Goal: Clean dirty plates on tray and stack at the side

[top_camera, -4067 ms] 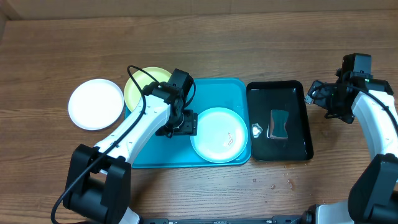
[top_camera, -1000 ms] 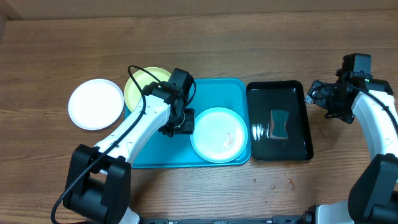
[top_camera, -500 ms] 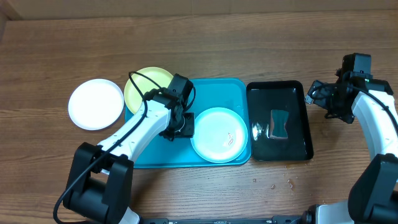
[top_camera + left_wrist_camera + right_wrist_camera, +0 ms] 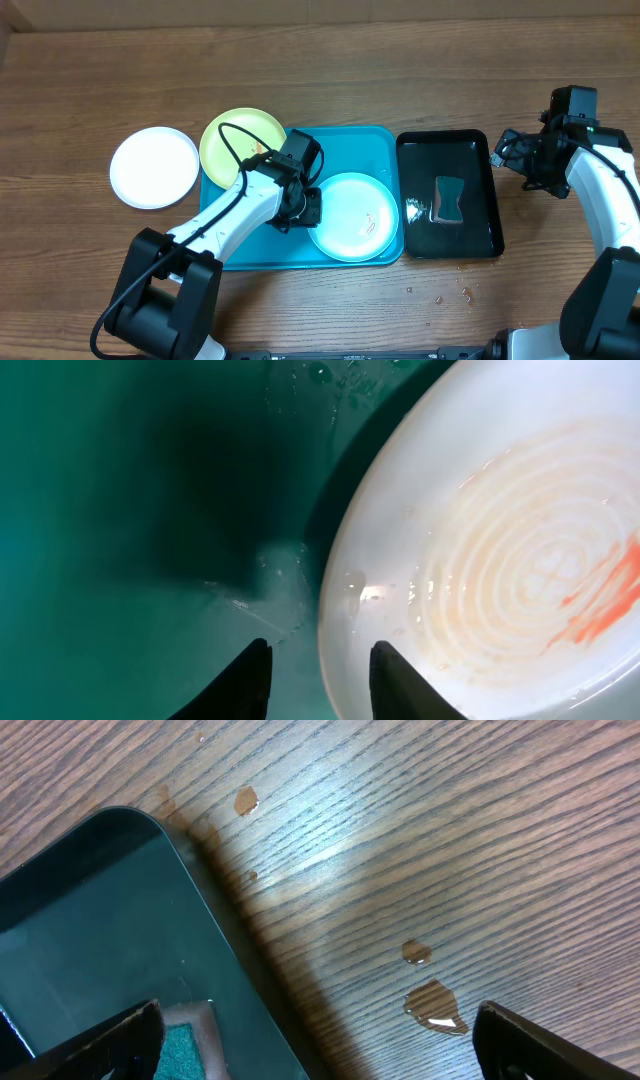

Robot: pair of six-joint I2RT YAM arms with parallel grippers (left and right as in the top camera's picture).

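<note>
Left tool (image 4: 303, 210) angled down — straddling rim of light blue plate (image 4: 360, 215).

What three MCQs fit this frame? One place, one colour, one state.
1. Where is the white plate? A on the table, left of the turquoise tray; B inside that tray; C held by a gripper.
2. Smear colour on the light blue plate? A green; B black; C orange-red.
3. Right gripper? A shut on a plate; B open; C shut, empty.
Key: A, it lies on bare wood; C, the left wrist view shows the streaks; B, its fingers stand wide apart over the table.
</note>
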